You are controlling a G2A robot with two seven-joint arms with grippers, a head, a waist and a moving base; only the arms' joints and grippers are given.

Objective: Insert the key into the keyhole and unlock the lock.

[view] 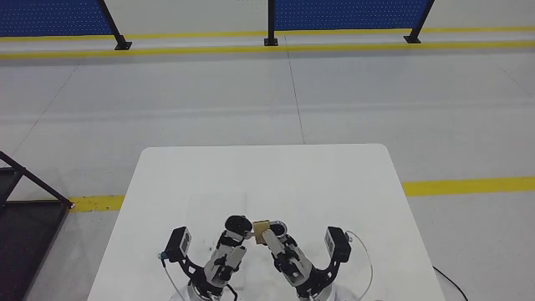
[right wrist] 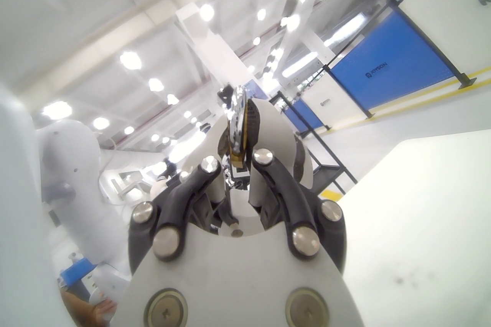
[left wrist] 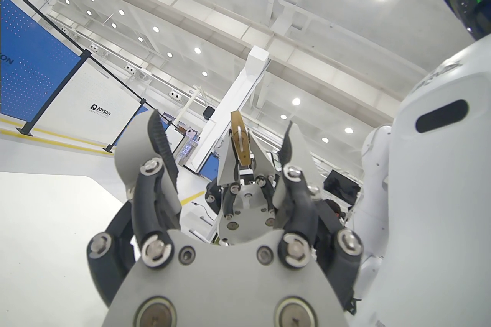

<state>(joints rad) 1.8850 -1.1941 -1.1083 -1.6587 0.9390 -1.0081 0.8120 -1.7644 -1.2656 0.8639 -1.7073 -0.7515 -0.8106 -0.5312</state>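
- Lock [right wrist: 234,148] sat pinched in your right gripper [right wrist: 239,114]. The jaws were clamped on its brass body, and a shiny chrome part stood at its outer end.
- From above, you had the lock over the near part of the white table [view: 334,184], between your two grippers. Both grippers pointed upward, so the lock looked to be held clear of the surface.
- Your left gripper [left wrist: 221,121] stood just beside the lock and faced it, with its jaws spread wide and nothing between them.
- The key was already seated in the keyhole. The lock was small from above, and both wrist views caught it edge-on between the right fingers.
- As for progress, the first step looked done: you had the lock secured and presented toward the other arm.
- What was left, as far as these views went, was the last part of the task. No key sat in your left jaws, so gripping it and turning it both seemed to be ahead of you.
- Nothing showed the lock sprung open, so you should have counted it as locked.
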